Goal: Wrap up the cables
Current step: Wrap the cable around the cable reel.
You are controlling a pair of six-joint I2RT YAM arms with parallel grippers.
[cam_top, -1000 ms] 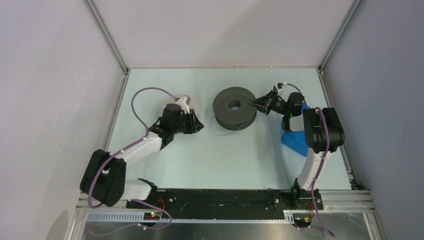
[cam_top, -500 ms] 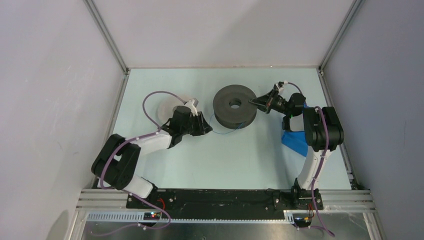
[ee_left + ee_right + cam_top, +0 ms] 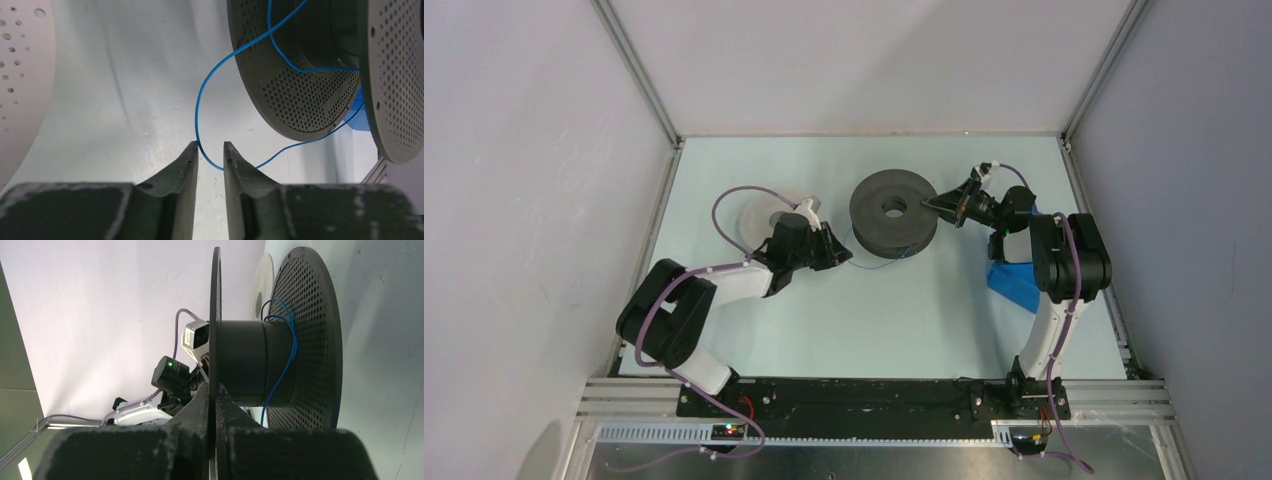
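Left pincer (image 3: 210, 148) has advanced from the white spool (image 3: 752, 215) to the dark spool (image 3: 894, 212), near the middle of the bench; jaws apart, straddling the slack blue cable (image 3: 197, 107). Right pincer (image 3: 215, 390) is clamped on that spool. Grasp judged imminent.

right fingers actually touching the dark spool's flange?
Touching. Right wrist view: the right gripper fingers pinch the thin flange edge of the dark spool, no gap visible.
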